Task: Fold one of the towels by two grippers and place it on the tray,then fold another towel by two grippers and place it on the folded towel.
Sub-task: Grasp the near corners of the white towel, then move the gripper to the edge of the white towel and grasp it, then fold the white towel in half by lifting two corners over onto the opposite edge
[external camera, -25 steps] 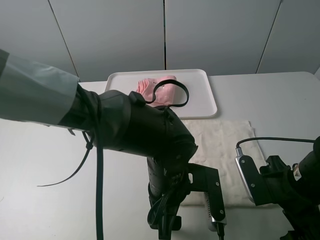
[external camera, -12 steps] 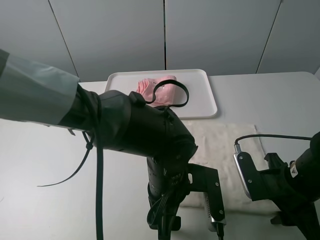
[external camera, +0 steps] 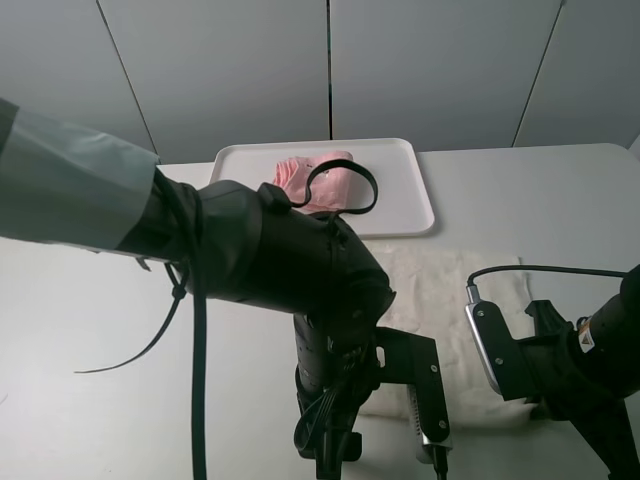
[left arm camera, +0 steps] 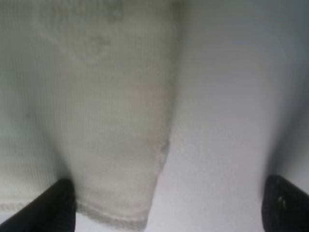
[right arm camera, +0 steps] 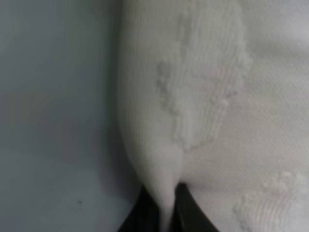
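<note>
The left gripper (left arm camera: 169, 210) is seen with its fingers (left arm camera: 54, 205) spread about as wide as they go, and nothing is gripped. A corner of the cream towel (left arm camera: 96, 121) is laid flat between them. One tip is parked over the cloth and the other over bare bench (left arm camera: 231, 96), so the towel's side edge runs down the gap, closer to the first tip. Well beyond those fingers, the tray (external camera: 398, 185) is set at the far side of the bench, and the pink towel (external camera: 312, 178) is left on it in a folded lump. Over at the right gripper (right arm camera: 163, 212), the fingers are squeezed shut on a pinched-up ridge of the cream towel's edge. The cloth is tented up out of the tips, with bench on one side and the rest of the towel on the other.
</note>
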Controlling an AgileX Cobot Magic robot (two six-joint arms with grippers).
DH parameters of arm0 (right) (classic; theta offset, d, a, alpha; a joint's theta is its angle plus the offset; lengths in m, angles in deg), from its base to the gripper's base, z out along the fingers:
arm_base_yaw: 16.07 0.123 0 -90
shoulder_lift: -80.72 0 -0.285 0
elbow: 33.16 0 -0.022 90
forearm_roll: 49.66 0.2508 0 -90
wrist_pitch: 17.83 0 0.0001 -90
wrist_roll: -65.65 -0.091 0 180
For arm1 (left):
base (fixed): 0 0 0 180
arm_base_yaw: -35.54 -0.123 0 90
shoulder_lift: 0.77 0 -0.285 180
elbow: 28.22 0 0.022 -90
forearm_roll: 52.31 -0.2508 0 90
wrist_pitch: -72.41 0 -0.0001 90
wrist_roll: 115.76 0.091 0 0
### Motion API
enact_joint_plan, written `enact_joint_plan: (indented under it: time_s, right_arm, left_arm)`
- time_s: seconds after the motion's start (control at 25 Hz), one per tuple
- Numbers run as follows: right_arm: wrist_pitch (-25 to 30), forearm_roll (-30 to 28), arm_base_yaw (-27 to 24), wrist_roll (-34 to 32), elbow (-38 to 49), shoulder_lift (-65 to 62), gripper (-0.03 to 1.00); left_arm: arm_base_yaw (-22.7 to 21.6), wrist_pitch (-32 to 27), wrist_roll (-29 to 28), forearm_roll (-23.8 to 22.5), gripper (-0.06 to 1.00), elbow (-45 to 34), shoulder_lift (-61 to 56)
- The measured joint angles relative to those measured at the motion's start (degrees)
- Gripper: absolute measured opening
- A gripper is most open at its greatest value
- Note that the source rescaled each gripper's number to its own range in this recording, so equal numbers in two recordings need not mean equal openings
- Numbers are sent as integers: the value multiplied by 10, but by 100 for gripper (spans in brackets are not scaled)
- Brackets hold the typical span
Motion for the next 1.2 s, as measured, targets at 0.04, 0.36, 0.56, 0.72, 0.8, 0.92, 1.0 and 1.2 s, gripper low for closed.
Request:
enact_joint_plan:
  time_s: [0.04,0.36,0.56,0.72,0.8,0.92,1.0,1.2]
  right_arm:
    - [0,-1,0,0,0,0,1]
    - [0,-1,0,0,0,0,0]
    - [0,-1,0,0,0,0,0]
    - [0,0,0,-1,0,0,0]
    - [0,0,0,-1,0,0,0]
    - [0,1,0,-1,0,0,0]
    - [0,1,0,-1,0,0,0]
    - [-5,39,0,-15,0,0,0]
  left_arm:
    - [0,1,-3,-3,99,0,0]
    - [0,29,-39,-43,75,0,1]
    - [0,45,-43,-46,51,0,1]
    - [0,58,-43,-48,33,0,1]
    - [0,62,-43,-50,22,0,1]
    - [0,64,-43,-57,3,0,1]
    - [0,64,-43,-58,1,0,1]
    - [0,64,-46,-58,0,0,1]
